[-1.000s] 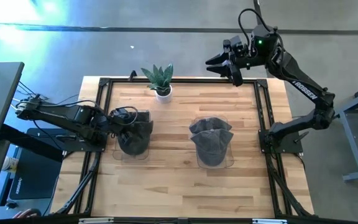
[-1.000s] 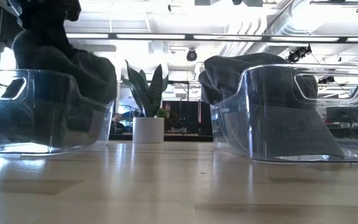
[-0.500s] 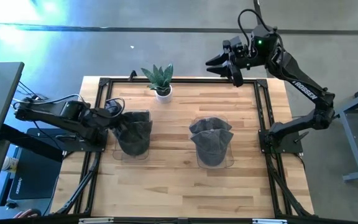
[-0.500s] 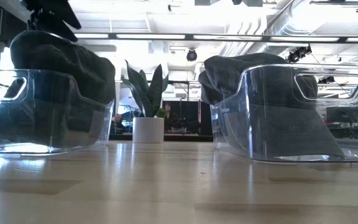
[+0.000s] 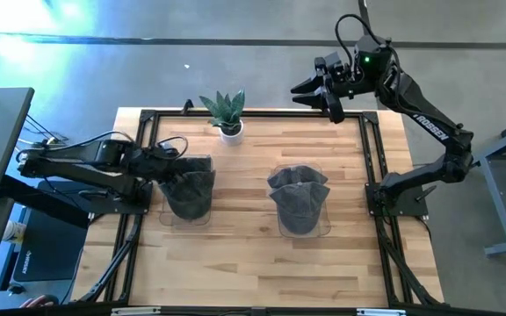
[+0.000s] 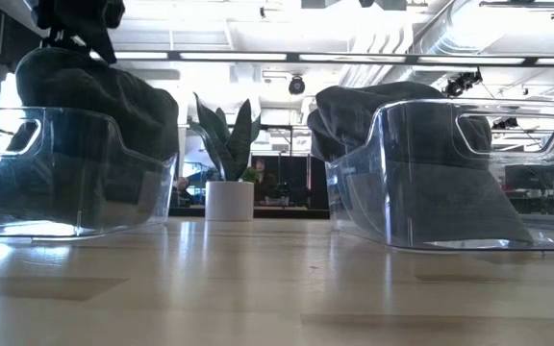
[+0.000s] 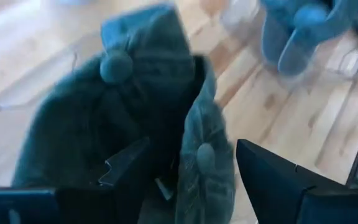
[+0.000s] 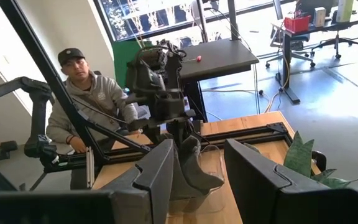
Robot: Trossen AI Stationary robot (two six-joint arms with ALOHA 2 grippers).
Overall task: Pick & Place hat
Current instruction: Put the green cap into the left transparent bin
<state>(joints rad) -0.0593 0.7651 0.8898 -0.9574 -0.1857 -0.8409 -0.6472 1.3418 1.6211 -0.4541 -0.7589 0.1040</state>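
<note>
A clear bin (image 5: 202, 160) at the table's left holds dark green hats (image 5: 190, 188), piled above its rim (image 6: 85, 86). A second clear bin (image 5: 325, 230) near the middle holds grey hats (image 5: 299, 204). My left gripper (image 5: 167, 156) hovers open at the left bin's left edge, just above the pile (image 6: 77, 24). In the left wrist view its fingers (image 7: 192, 146) stand on either side of a raised hat fold (image 7: 204, 155). My right gripper (image 5: 310, 90) waits open, high over the table's far edge.
A small potted plant (image 5: 225, 112) stands at the far edge between the bins. Black frame rails (image 5: 148, 118) run round the tabletop. Bare wood lies in front of both bins. A person (image 8: 82, 93) sits beyond the table's left side.
My left gripper has come off the dark green hats, opening wider and rising a little above the pile. The hats stay in the left bin. My right arm has kept still.
</note>
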